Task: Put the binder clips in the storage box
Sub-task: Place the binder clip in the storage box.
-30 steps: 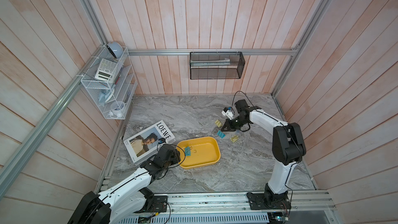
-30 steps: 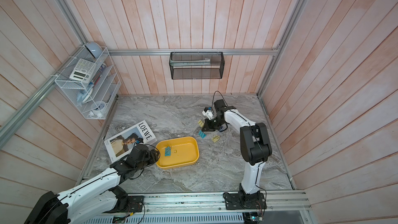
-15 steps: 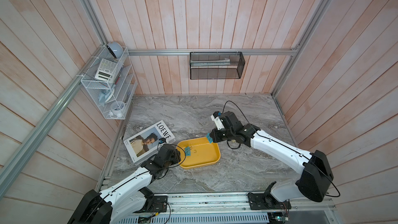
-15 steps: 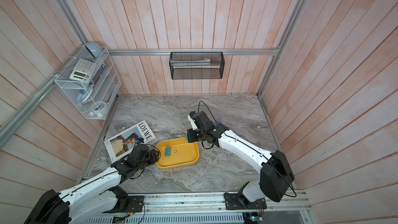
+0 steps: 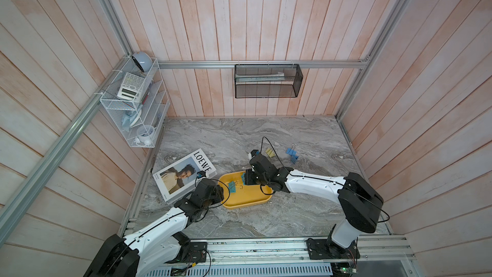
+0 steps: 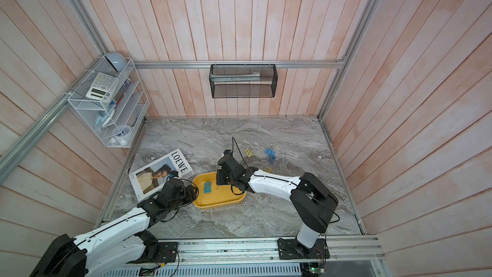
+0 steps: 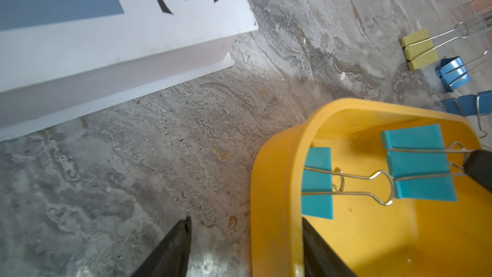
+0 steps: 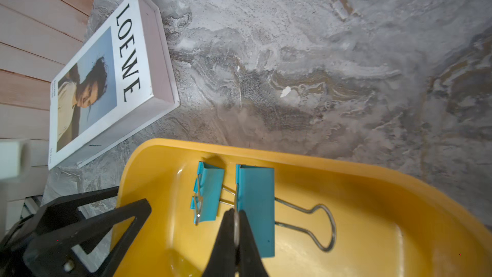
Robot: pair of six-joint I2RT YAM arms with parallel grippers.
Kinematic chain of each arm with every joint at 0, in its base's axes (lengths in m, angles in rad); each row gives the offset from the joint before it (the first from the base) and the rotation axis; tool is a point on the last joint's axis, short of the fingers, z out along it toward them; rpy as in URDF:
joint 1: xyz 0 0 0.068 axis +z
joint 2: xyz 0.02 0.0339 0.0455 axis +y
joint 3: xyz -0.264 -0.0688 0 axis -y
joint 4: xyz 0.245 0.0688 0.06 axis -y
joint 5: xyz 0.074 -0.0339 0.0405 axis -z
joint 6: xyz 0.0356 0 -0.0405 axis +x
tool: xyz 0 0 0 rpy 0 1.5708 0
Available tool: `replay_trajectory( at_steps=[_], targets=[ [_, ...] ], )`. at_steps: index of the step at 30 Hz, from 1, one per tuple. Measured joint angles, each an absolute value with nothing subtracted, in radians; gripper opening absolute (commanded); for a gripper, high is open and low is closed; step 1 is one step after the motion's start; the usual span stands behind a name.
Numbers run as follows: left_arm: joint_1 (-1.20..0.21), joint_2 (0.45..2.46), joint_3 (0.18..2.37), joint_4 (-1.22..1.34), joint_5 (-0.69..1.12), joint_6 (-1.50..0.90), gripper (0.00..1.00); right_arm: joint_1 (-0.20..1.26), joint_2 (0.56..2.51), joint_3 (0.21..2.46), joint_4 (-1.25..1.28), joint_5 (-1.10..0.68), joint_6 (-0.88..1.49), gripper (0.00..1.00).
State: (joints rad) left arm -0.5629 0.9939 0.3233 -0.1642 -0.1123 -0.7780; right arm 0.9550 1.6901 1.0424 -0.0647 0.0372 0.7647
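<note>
– Two teal clips show in the storage box (image 7: 279, 182). Which one is gripped?
– The held teal clip (image 8: 255, 209). The right gripper (image 8: 235, 215) is pinched fully closed on one wire handle, with the clip's body just ahead of its tips. The loose teal clip (image 8: 209, 193) lies on the box floor just beyond, toward the left gripper (image 8: 133, 197).
– State of the left gripper?
– Jaws apart, holding nothing, astride the box's end wall. Left wrist view: one finger (image 7: 175, 246) over the marble tabletop (image 7: 133, 169), its partner inside the box, a gap between outer finger and wall.
– What does one view give that another lacks?
– Behind the right gripper, on the tabletop and well apart from the box, lie a pale yellow clip (image 5: 269, 153) and two blue clips (image 5: 290, 151). Both top views and the left wrist view show them; the right wrist view shows none. A second pale yellow clip (image 6: 267, 169) shows in a top view just beside the right forearm; neither wrist view takes it in. The LOEWE book (image 8: 106, 75), near the left gripper, reads whole from the right wrist; the left wrist catches a single letter.
– Hidden or doubtful?
– The left wrist view crops the right gripper to one dark fingertip (image 7: 479, 171). Whether the held teal clip touches the box floor cannot be told.
</note>
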Motion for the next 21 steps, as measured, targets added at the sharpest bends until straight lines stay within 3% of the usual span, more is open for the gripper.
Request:
replay_trajectory(
  at_steps=[21],
  targets=[
    [-0.563, 0.994, 0.323, -0.165, -0.112, -0.778, 0.65, 1.045, 1.741, 1.008, 0.044, 0.075, 0.876, 0.0]
  ],
)
